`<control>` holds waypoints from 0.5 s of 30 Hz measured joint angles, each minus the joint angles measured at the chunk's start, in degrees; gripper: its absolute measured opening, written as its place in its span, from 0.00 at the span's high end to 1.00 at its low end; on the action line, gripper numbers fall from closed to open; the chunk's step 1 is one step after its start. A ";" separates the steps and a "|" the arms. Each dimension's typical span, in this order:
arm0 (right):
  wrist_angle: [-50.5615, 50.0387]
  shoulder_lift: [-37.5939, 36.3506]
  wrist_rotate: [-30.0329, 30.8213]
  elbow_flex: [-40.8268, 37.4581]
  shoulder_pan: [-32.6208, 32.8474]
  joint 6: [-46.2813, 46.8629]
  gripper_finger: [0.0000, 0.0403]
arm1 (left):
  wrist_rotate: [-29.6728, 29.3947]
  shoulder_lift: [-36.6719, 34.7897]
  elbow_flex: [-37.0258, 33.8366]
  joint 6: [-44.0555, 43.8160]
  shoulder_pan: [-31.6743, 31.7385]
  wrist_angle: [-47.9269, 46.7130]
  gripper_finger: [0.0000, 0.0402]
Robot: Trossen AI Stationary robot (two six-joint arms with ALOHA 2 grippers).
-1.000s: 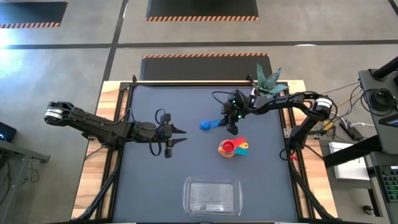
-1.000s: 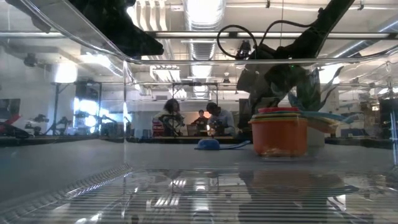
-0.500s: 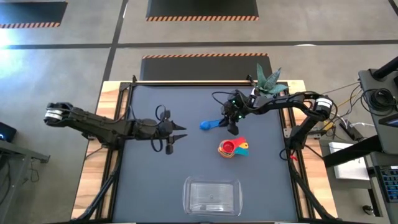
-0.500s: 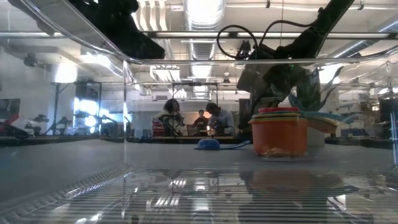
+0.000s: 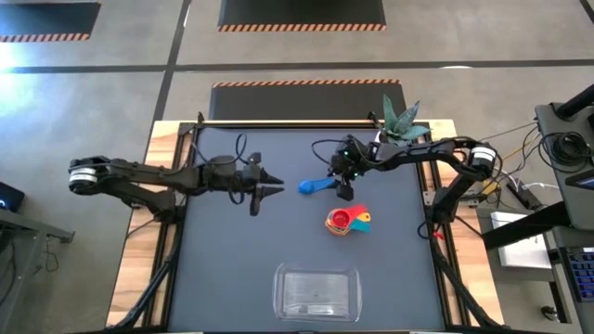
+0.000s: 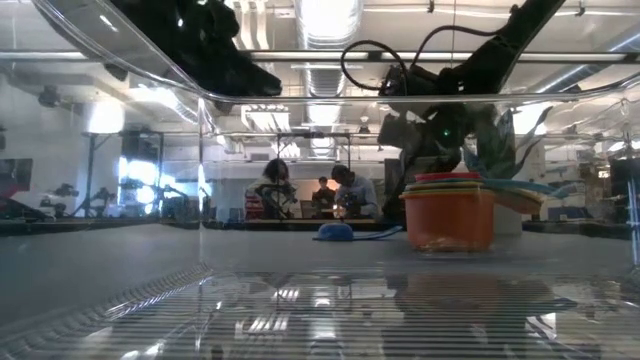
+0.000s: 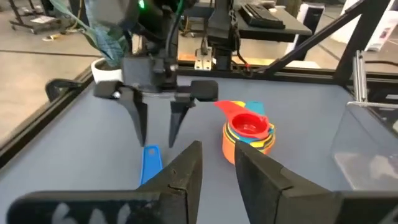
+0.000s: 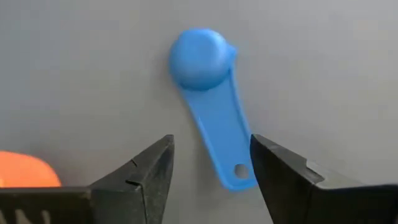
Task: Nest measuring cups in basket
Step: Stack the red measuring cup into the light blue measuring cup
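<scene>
A blue measuring cup [image 5: 311, 186] lies mouth down on the dark table, its flat handle [image 8: 224, 137] pointing at my right gripper [image 8: 211, 142]. That gripper points down and is open, one finger on each side of the handle's free end, and touches nothing that I can see. Several nested measuring cups [image 5: 346, 221], red on top, stand near the blue one toward the near edge. My left gripper [image 5: 275, 186] hovers left of the blue cup, level, pointing right, narrowly open and holding nothing. The clear basket [image 5: 278, 292] stands at the near edge.
A white plant pot [image 5: 401, 130] with a spiky green plant stands at the far right corner, behind my right arm. The low view looks through the basket's clear wall [image 6: 200, 250]. People sit in the room beyond the table. Bare table lies at the near left.
My left gripper has moved toward the far edge and a little to the right, closer to the blue cup, and its arm has straightened out. My right gripper has opened over the blue cup's handle. The cup lies where it was.
</scene>
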 joint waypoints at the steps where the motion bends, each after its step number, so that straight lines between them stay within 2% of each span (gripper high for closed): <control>1: -0.47 -0.02 0.94 0.48 0.07 -0.02 0.49 | 0.23 0.85 0.00 0.06 0.31 0.75 0.82; 8: -4.02 -0.04 2.05 2.21 0.25 -0.11 0.42 | 3.75 6.91 -0.02 -0.02 5.85 8.54 0.88; 15: -11.17 -0.75 4.94 2.30 0.24 -0.03 0.42 | 3.97 16.61 1.83 -3.02 10.65 8.73 0.87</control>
